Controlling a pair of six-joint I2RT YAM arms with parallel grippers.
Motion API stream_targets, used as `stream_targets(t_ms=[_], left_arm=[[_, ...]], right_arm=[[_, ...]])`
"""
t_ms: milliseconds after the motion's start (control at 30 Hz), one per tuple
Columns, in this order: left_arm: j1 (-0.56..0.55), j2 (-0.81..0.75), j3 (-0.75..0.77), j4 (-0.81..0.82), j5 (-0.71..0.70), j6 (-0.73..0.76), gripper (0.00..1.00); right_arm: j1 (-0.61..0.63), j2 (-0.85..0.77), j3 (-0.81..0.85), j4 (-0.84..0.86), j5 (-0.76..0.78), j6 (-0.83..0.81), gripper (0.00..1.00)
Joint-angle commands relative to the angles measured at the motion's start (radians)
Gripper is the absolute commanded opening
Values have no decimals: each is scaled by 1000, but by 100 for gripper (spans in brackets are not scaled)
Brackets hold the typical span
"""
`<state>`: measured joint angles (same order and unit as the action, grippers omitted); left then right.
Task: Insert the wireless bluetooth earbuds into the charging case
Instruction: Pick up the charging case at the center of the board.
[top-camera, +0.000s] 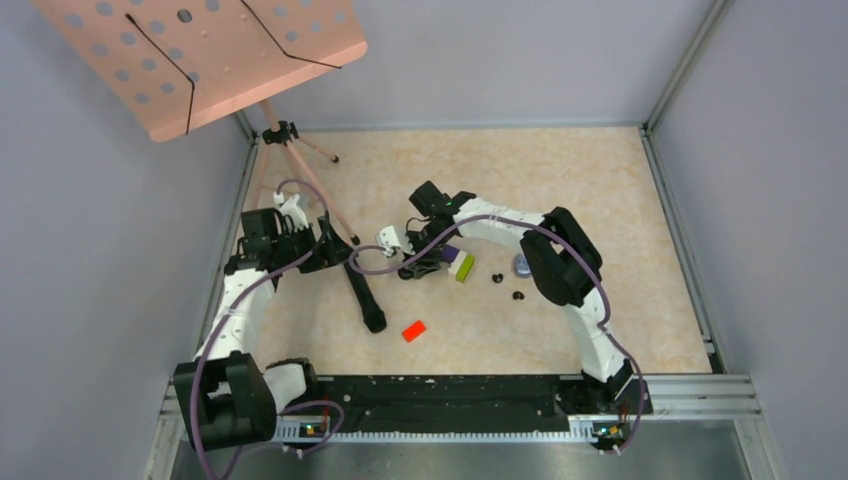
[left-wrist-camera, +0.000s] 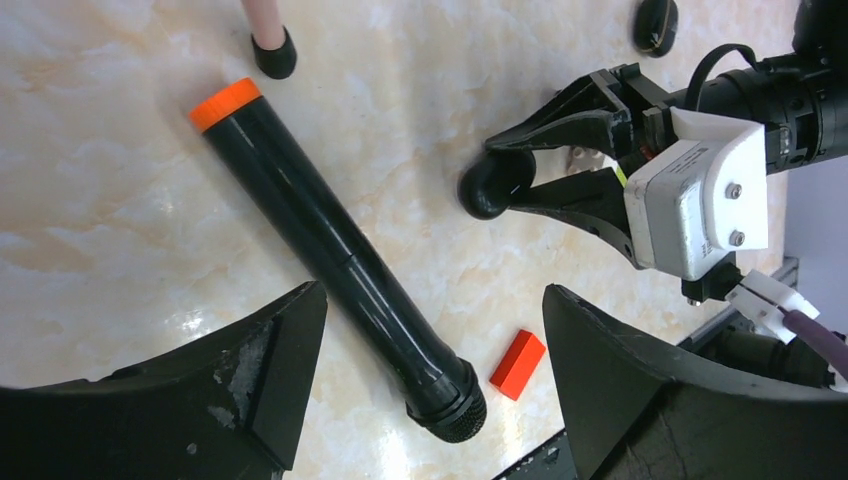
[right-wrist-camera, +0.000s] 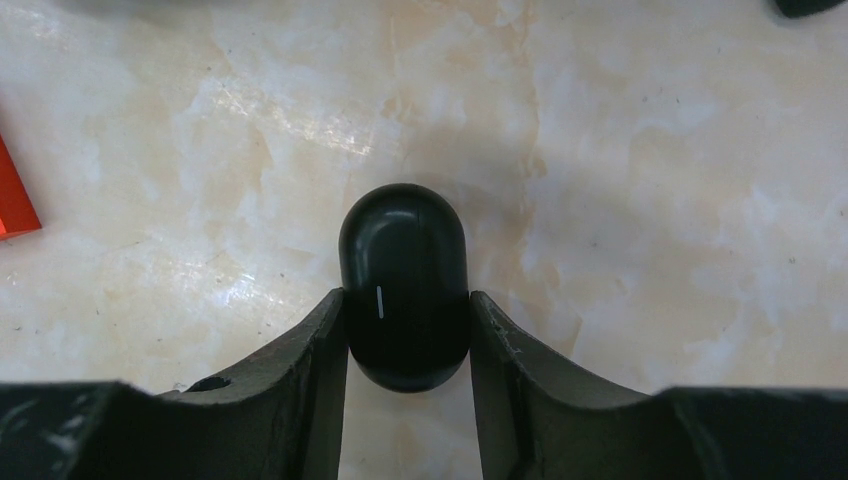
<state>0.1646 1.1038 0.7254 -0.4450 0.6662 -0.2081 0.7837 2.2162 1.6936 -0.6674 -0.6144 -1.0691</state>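
Observation:
My right gripper (right-wrist-camera: 406, 296) is shut on a glossy black pebble-like charging case (right-wrist-camera: 404, 285) with a small white line on it, held at the table surface. The case is closed. It also shows in the left wrist view (left-wrist-camera: 490, 186), between the right gripper's fingers (left-wrist-camera: 560, 110). In the top view the right gripper (top-camera: 418, 268) is at mid-table. Two tiny black earbuds (top-camera: 497, 278) (top-camera: 518, 295) lie to its right, apart from it. A pale purple case (top-camera: 522, 265) lies beside them. My left gripper (left-wrist-camera: 430, 300) is open and empty above a microphone.
A black microphone (left-wrist-camera: 340, 260) with an orange end lies between the arms. A red block (top-camera: 413, 331) lies near it. A purple and green block (top-camera: 460, 263) sits by the right gripper. A music stand's tripod legs (top-camera: 300, 170) stand at the back left.

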Motion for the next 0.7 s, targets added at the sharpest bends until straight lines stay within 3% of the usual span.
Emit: stream_targets(t_ms=[0, 233, 333, 567, 667], left_arm=[[-18, 45, 24, 111, 106, -15, 84], [-219, 67, 93, 329, 229, -5, 83], [-317, 78, 140, 405, 221, 18, 83], [-401, 200, 244, 557, 248, -83, 83], [-408, 247, 267, 609, 295, -136, 78]], right_arm=[[-36, -197, -107, 105, 70, 73, 27], [-61, -503, -251, 218, 109, 132, 26], [-66, -584, -270, 237, 125, 169, 26], [-66, -656, -266, 278, 139, 235, 26], [-65, -659, -257, 281, 142, 239, 26]])
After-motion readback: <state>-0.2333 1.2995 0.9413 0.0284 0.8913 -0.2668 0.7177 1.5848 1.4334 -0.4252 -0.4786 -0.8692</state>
